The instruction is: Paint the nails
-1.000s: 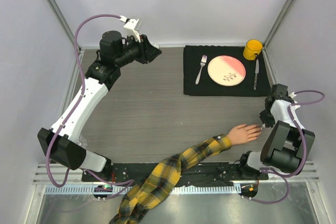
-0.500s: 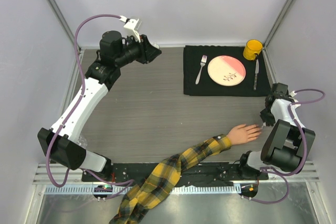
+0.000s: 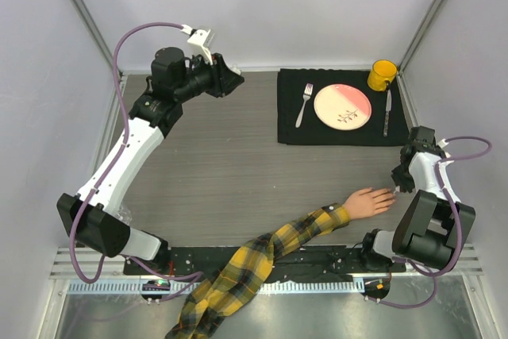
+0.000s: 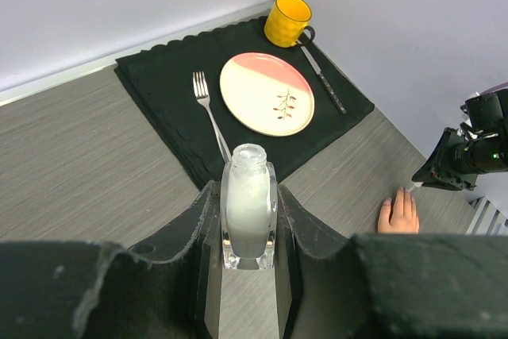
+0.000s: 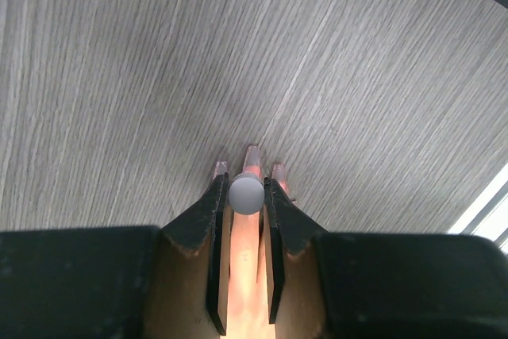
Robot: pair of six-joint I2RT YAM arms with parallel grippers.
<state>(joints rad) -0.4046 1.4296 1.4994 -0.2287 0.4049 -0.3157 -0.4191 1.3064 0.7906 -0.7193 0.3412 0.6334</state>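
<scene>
At the right edge of the table [image 3: 238,164], the right arm's elbow sits slightly nearer the front edge than a second ago, while the right end effector [image 3: 399,182] barely shifts above the fingertips of the mannequin hand [image 3: 369,202]; the left arm is where it was. That reads as fine aiming for a stroke rather than a new step.

From the right wrist view, the end effector is narrowed onto a grey round-topped brush handle [image 5: 246,194], poised right over the nails [image 5: 252,152] of the middle fingers; the bristle end is hidden underneath, so whether it touches a nail I cannot tell; no fresh colour on the nails is plain to see.

The hand lies palm down near the front right, its plaid sleeve [image 3: 270,256] trailing off the near edge.

Far back on the left, the left end effector [image 4: 248,190] clamps an uncapped clear bottle [image 4: 248,220] upright, and it looks full of pale, whitish liquid; the yellow mug [image 4: 287,20] looks empty; the plate [image 4: 266,93] on the black mat [image 4: 159,89] carries no food.
</scene>
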